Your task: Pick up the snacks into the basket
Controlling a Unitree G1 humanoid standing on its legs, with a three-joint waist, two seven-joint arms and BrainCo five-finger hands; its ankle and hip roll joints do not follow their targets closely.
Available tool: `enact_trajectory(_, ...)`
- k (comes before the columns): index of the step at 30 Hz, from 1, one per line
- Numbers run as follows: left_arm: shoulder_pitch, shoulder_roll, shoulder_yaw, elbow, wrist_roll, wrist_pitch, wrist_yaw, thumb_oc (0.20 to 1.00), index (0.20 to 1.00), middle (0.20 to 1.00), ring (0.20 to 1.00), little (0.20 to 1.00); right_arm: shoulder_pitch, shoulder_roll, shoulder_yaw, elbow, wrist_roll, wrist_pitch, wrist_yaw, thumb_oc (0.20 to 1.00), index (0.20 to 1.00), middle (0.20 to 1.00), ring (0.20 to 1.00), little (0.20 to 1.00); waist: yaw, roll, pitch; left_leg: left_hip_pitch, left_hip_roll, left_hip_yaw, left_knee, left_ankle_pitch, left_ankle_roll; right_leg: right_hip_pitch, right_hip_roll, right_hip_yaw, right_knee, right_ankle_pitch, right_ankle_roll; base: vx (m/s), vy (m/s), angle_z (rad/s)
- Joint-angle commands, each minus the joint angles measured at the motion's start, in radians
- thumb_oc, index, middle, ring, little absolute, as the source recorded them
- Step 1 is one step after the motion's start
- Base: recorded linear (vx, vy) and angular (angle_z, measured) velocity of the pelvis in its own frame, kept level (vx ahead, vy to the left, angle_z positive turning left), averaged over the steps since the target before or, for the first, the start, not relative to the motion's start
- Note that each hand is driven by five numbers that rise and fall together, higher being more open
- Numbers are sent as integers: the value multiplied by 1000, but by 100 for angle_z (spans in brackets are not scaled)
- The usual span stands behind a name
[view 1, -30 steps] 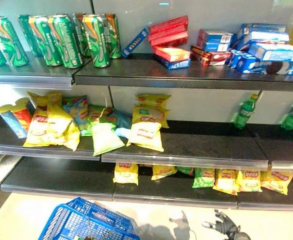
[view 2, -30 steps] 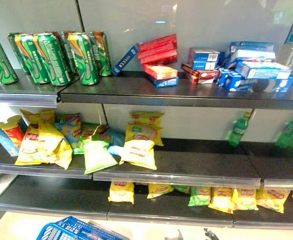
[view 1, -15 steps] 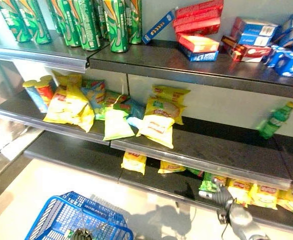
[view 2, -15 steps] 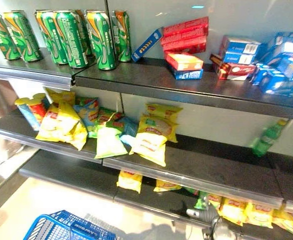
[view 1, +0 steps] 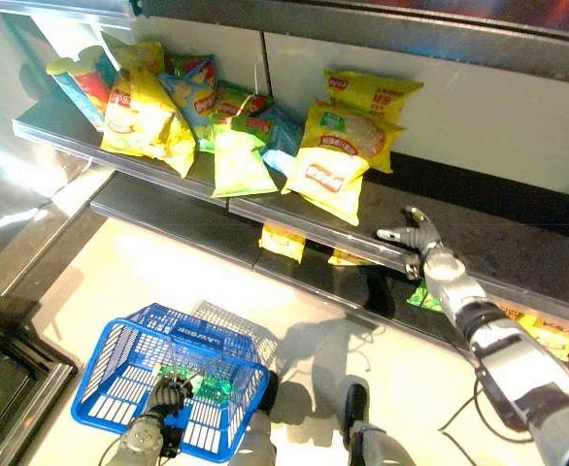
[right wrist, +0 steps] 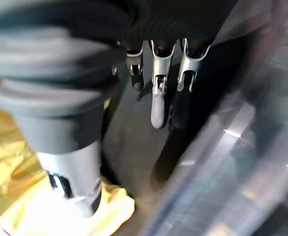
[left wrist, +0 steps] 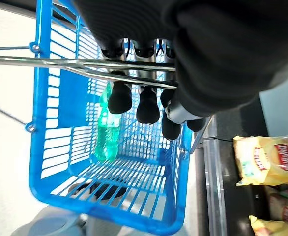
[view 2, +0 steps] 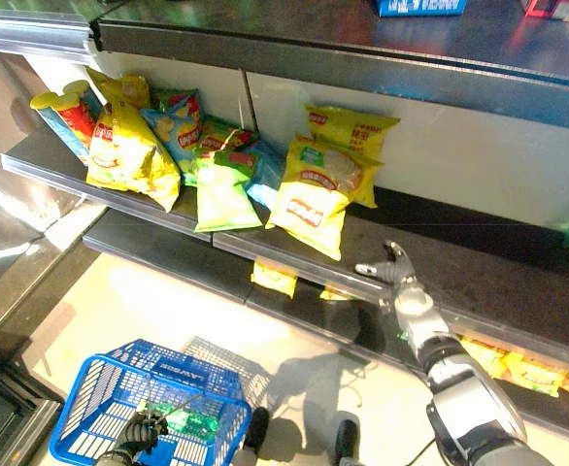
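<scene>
Now right hand (view 1: 418,240), fingers spread and empty, has risen to mid-frame beside yellow bag (view 1: 335,165); left hand (view 1: 164,397) grips basket (view 1: 110,354) handle (left wrist: 85,65) — grasp imminent.

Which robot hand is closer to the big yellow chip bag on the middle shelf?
The right hand, open just beside the big yellow chip bag on the shelf. The left hand is far below, curled round the blue basket's handle.

Right hand (view 1: 422,245) above shelf (view 1: 518,254), fingers spread.
</scene>
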State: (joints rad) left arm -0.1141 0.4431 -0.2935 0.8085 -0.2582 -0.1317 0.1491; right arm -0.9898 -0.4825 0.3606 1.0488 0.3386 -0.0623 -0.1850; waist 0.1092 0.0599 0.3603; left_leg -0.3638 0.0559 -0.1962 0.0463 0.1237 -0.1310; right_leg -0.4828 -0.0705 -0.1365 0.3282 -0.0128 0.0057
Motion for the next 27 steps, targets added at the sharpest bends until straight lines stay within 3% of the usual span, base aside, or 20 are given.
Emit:
enact_trajectory(1,7,27,-25,-83,-28,-60,8,200,200,200,200,200,-77,-26,43,25,4,-24,-7,1000,1000,1000,1000,1000,17,-47,-8,4,-67,29,32,-43,42,51,-40,77,-67,-16,120,-12,4,5)
enact_trajectory(15,1,53,-51,-207,-61,-78,5,200,200,200,200,200,-187,-53,45,30,75,-50,-37,1000,1000,1000,1000,1000,25,-26,40,-31,-70,24,24,-29,35,9,-38,83,-46,-27,121,-5,2,-1)
enact_trajectory(27,-41,42,-95,-181,-47,-73,7,200,200,200,200,200,-222,-4,111,-80,83,-62,-26,1000,1000,1000,1000,1000,29,-24,60,-46,-66,-12,5,-10,25,-1,-37,59,-38,-39,118,17,-19,5)
